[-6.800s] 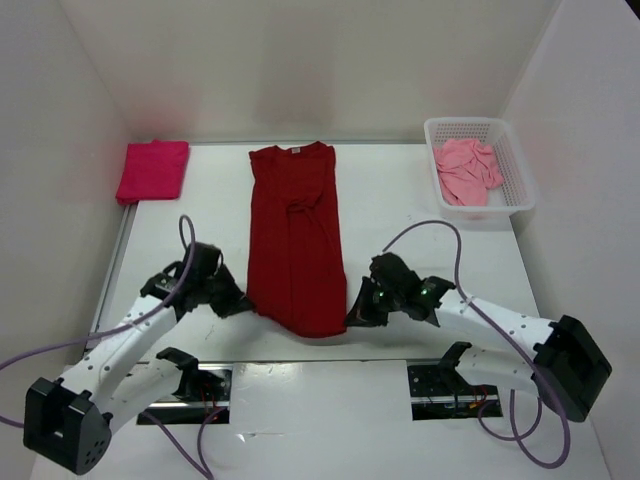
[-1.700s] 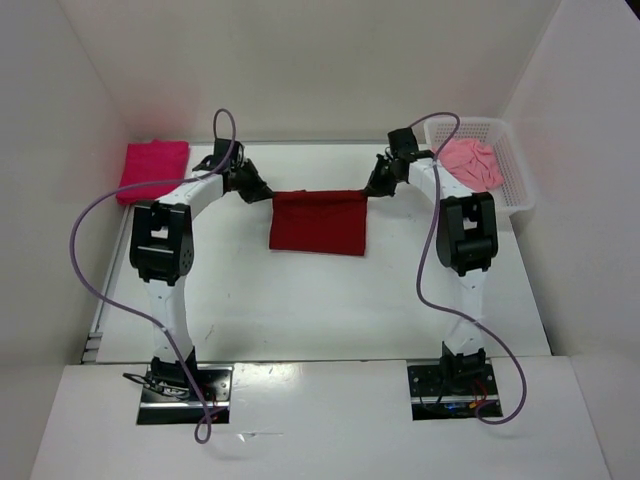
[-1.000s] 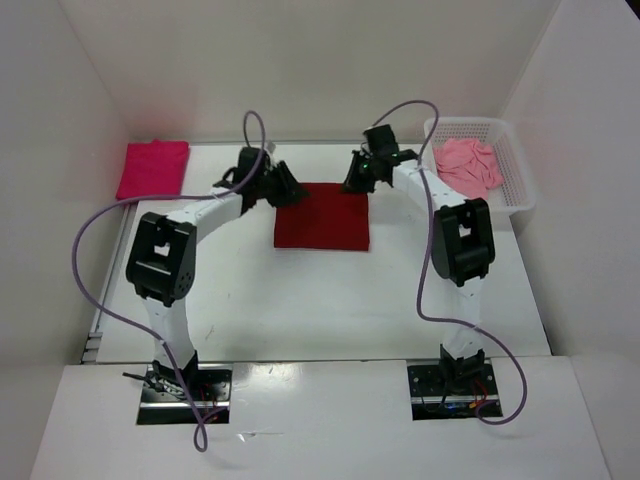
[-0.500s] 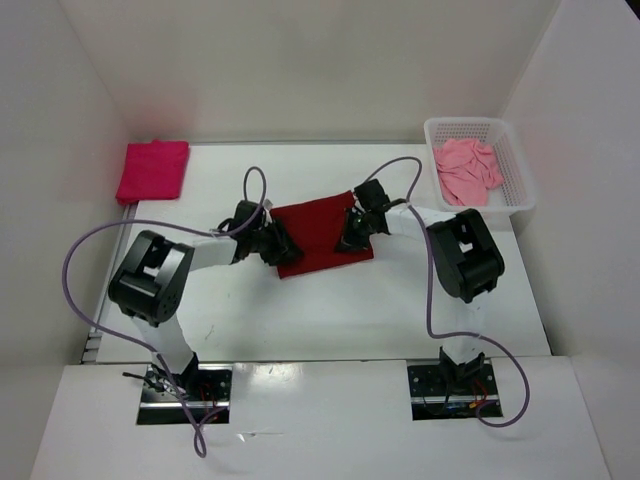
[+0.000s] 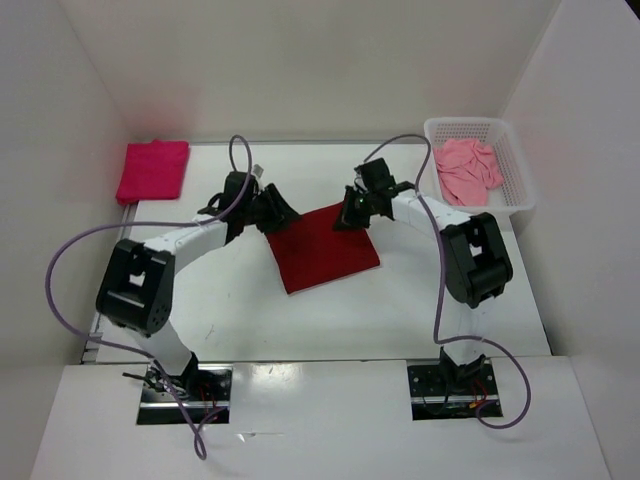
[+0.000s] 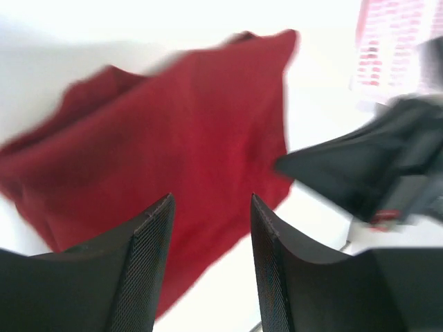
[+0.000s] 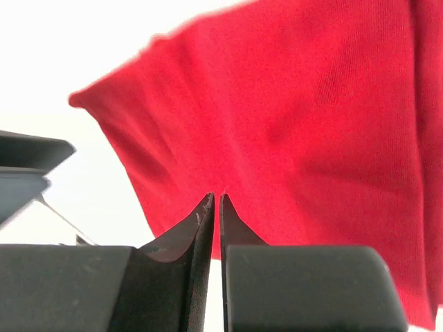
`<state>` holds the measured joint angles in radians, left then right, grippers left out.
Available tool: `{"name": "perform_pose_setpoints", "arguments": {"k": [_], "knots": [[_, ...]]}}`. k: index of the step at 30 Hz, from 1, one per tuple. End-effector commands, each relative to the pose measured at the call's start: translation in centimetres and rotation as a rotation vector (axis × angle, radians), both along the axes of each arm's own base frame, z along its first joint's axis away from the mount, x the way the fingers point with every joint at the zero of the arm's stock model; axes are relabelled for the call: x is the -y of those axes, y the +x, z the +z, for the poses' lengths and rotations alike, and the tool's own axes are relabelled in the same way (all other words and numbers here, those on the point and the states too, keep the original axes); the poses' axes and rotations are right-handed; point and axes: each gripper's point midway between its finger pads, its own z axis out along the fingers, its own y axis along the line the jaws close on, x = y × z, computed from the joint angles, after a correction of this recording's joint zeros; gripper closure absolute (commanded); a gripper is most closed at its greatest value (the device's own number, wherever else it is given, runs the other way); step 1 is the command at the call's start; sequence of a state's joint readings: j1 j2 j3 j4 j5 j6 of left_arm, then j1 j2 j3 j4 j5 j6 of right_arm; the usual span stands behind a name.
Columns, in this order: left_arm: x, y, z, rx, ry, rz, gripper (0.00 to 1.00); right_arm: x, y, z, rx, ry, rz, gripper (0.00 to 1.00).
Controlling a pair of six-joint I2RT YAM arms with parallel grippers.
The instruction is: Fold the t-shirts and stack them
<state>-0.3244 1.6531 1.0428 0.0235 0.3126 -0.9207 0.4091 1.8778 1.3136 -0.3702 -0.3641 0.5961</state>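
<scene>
Tabletop [image 5: 420, 310] white, red shirt [image 5: 325, 248] centre (folded), 3 white walls [image 5: 330, 70]

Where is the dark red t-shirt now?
In the top view, the folded dark red t-shirt lies skewed at the table centre, between the left gripper and right gripper near its far corners.

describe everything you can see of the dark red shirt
The dark red shirt is soft, knit-looking cloth folded into a rough square. It lies flat and askew near the middle of the white table, slightly wrinkled along its far edge. The left gripper and right gripper sit at its far corners; contact is unclear.
</scene>
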Motion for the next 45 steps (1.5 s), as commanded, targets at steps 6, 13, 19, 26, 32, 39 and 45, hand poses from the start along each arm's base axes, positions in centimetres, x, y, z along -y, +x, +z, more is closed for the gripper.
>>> {"name": "perform_pose_setpoints", "arguments": {"k": [6,13,19,26,32,39,45], "knots": [[-4.3,2.8,-9.1,-0.154,0.065,0.111,0.45,1.5,6.7,-3.4,-0.012,0.048,-0.085,0.93],[-7.6,2.7,-5.0,-0.068,0.060,0.155,0.29,2.1,7.8,-4.2,-0.018,0.012,-0.090,0.93],[-9.0,-1.2,-0.5,0.025,0.099,0.163,0.16,1.5,8.0,2.8,0.098,0.078,-0.070,0.76],[-9.4,-7.4,-6.5,-0.138,0.118,0.122,0.17,2.3,5.1,10.0,0.229,0.120,-0.044,0.54],[-8.1,-7.5,-9.2,-0.197,0.126,0.087,0.18,4.1,0.1,12.4,0.270,0.120,-0.043,0.48],[-3.4,-5.6,-11.6,-0.243,0.106,0.010,0.24,6.3,-4.2,13.1,0.262,0.124,-0.085,0.48],[1.0,-2.3,-11.6,-0.231,0.006,-0.019,0.62,7.2,-5.5,13.5,0.258,0.151,-0.119,0.46]]}}
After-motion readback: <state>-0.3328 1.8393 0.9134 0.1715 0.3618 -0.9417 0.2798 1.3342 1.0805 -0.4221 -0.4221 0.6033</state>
